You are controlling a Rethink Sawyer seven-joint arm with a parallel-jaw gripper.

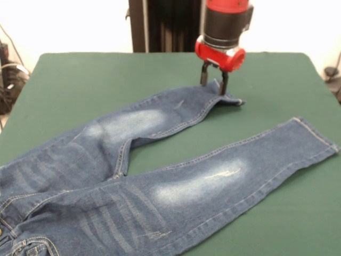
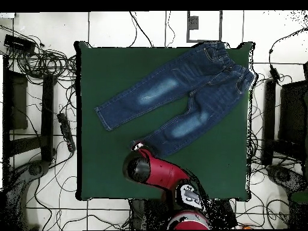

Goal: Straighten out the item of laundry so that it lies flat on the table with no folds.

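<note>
Now: green surface (image 1: 96, 74), tiled floor, cables around | jeans (image 1: 176, 186) spread, 2 legs apart | gripper (image 1: 214, 84) open at 1 hem.

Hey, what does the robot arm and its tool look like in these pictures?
The arm is glossy red with black joint sections. Its wrist ends in a black cylinder above a rounded red collar. The tool below has two short dark fingers.

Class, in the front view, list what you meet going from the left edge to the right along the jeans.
Waistband → faded thigh patches → end effector at the farther leg's cuff → nearer leg's cuff.
</note>
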